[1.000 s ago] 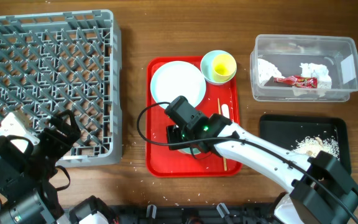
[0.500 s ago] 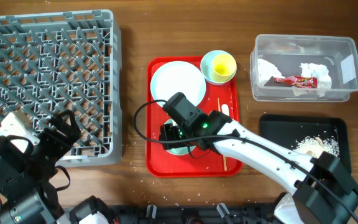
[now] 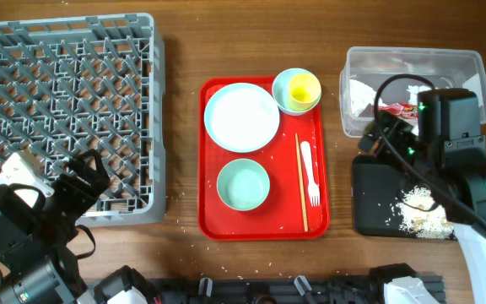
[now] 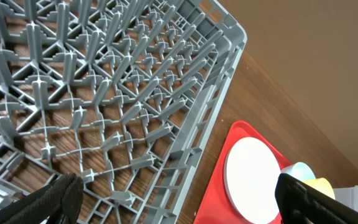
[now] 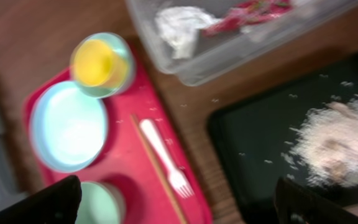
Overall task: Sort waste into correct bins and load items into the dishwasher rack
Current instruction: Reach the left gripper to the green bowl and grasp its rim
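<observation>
Waste looks sorted: crumpled napkins [image 3: 365, 93] and the red wrapper [image 3: 403, 109] lie in the clear tub [image 3: 412, 56], and rice scraps [image 3: 424, 211] sit on the black tray [image 3: 369, 211], dry rubbish apart from food. Dishes wait on the red serving tray [image 3: 213, 219]: plate [image 3: 241, 116], teal bowl [image 3: 243, 184], yellow cup [image 3: 303, 86] nested in the second bowl [image 3: 285, 100], and fork [image 3: 310, 173] beside chopsticks [image 3: 300, 181]. None is in the rack [image 3: 66, 101] yet. The right gripper [image 5: 185, 202] hangs above the black tray, fingers spread and apparently empty, though its view is blurred. The left gripper [image 4: 185, 199], spread wide, hovers over the rack's corner, likely placed to receive dishes.
</observation>
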`<state>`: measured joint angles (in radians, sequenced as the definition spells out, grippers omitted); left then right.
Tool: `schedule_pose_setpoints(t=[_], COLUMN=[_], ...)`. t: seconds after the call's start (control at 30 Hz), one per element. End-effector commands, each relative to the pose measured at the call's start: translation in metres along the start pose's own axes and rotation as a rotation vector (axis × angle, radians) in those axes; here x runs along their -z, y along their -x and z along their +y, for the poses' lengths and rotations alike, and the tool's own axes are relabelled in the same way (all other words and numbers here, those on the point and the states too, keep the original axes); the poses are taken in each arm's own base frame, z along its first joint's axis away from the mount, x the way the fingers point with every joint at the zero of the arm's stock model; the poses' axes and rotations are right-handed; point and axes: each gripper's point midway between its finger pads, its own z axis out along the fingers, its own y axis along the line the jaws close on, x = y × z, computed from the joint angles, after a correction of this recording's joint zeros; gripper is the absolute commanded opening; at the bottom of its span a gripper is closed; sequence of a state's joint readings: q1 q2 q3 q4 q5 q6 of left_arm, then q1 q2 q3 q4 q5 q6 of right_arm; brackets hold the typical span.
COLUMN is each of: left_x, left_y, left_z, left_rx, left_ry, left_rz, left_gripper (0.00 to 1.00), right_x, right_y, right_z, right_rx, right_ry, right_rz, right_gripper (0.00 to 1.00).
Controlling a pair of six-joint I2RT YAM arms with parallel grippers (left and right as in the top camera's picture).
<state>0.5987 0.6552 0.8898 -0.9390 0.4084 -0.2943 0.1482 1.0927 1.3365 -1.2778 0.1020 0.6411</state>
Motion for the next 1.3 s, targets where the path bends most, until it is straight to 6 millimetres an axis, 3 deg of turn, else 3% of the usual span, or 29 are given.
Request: schedule_pose_setpoints(t=[0.0,0.27,0.33,0.4,0.47,0.53,0.57,0.7,0.83,0.97,1.0,1.1,1.2,1.27], left_x=[0.003,0.003,0.005,0.007,0.017,0.044,0.054,0.064,0.053,0.039,0.033,0.019,0.006,-0.008], left_y=[0.004,0.011,-0.011,-0.022,-0.041,-0.056,-0.062,-0.083,-0.107,-0.139,-0.153,-0.197,-0.23,-0.244], left_z=[-0.002,-0.008,-0.024,-0.031,-0.059,-0.104,-0.116,-0.134,-0.142,-0.151,-0.153,-0.162,-0.173,-0.171], left_rx=[0.002,0.052,0.235,0.33,0.366,0.228,0.179,0.036,-0.122,-0.249,-0.294,-0.411,-0.526,-0.572], left_ry=[0.0,-0.034,-0.129,-0.164,-0.314,-0.604,-0.686,-0.771,-0.685,-0.553,-0.511,-0.419,-0.369,-0.293], left_rz=[-0.015,-0.039,0.079,0.14,0.271,0.389,0.424,0.505,0.528,0.534,0.551,0.611,0.631,0.622], left_gripper=[1.0,1.0,1.0,1.0,1.0,1.0,1.0,0.95,0.95,0.95,0.94,0.98,0.99,0.99], right_x=[-0.004,-0.027,-0.034,-0.041,-0.048,-0.057,-0.062,-0.073,-0.087,-0.096,-0.095,-0.087,-0.075,-0.057], right_y=[0.003,0.002,0.001,0.0,-0.001,-0.003,-0.004,-0.004,0.007,0.033,0.023,0.0,0.002,0.013], right_z=[-0.013,-0.011,-0.011,-0.011,-0.011,-0.011,-0.011,-0.01,0.0,0.025,0.031,0.054,0.056,0.049], right_rx=[0.008,0.016,0.02,0.024,0.027,0.031,0.033,0.037,0.032,0.013,0.032,0.097,0.096,0.081], right_ry=[-0.071,-0.12,-0.137,-0.153,-0.168,-0.188,-0.198,-0.215,-0.19,-0.089,-0.049,0.108,0.135,0.141], right_rz=[-0.011,0.056,0.08,0.102,0.122,0.15,0.164,0.187,0.153,0.055,0.106,0.23,0.204,0.13], right_gripper=[1.0,1.0,0.99,1.0,1.0,1.0,1.0,1.0,1.0,1.0,1.0,1.0,1.0,1.0])
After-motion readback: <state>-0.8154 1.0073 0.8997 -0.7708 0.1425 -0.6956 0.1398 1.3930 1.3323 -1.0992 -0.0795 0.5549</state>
